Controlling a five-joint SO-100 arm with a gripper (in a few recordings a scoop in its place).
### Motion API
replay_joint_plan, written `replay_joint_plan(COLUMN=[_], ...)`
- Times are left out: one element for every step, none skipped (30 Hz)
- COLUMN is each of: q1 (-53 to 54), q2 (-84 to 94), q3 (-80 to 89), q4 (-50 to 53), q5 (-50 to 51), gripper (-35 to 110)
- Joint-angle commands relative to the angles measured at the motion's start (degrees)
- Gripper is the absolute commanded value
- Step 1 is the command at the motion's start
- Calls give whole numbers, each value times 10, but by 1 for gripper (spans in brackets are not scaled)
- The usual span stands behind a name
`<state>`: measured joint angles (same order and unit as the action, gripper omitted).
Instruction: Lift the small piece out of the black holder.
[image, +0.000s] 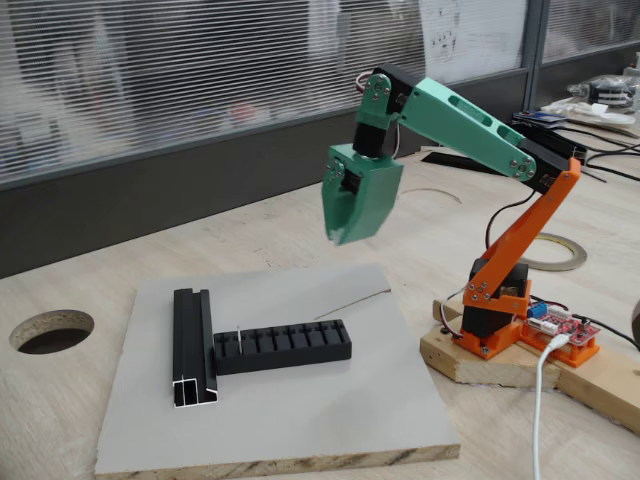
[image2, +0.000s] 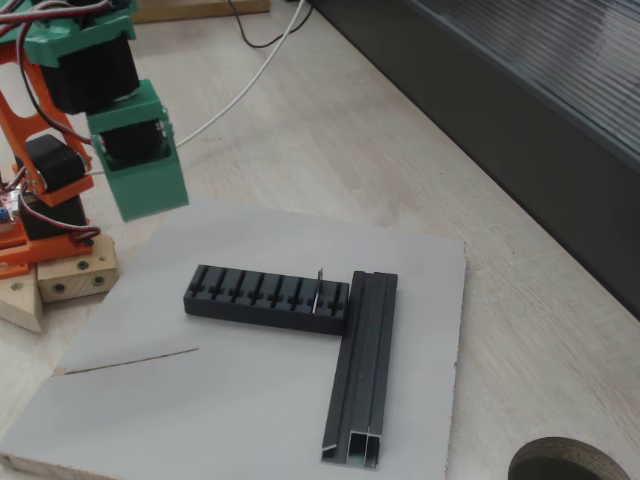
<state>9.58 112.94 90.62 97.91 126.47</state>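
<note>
End effector looks clenched, high at 1 o'clock of black holder; misaligned descent could topple small piece

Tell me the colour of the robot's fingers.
Green: the fingers match the arm's upper link, while the base is orange. It shows best in a fixed view.

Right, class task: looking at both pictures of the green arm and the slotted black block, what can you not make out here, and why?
- Pincer: open or shut cannot be told in both fixed views; its green shell covers the fingers.
- Small piece: too thin in both fixed views to tell its material or how deep it sits in the black holder.
- Black rail: its inside is dark in shadow.
- Round hole in the table: cut off by the bottom edge.
</note>
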Motion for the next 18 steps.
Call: replay_joint_plan(q1=[3,3,3,3,3,3,3,3,3,3,4,6,11,11,11,11,11,11], q2=[1,1,1,1,-1,-4,-7,-7,-7,-7,-7,-7,-7,-7,-7,-7,-7,-7], q3=[1,2,2,2,2,2,2,1,1,1,2,2,2,2,2,2,2,2], q4=[-76,-92,-101,-104,-105,-106,-107,-108,-104,-102,-101,-101,-101,-101,-101,-101,-101,-101], q5=[9,9,9,9,9,9,9,9,9,9,9,9,9,9,10,10,10,10], gripper=[9,9,9,9,9,9,9,9,9,9,9,9,9,9,9,9,9,9])
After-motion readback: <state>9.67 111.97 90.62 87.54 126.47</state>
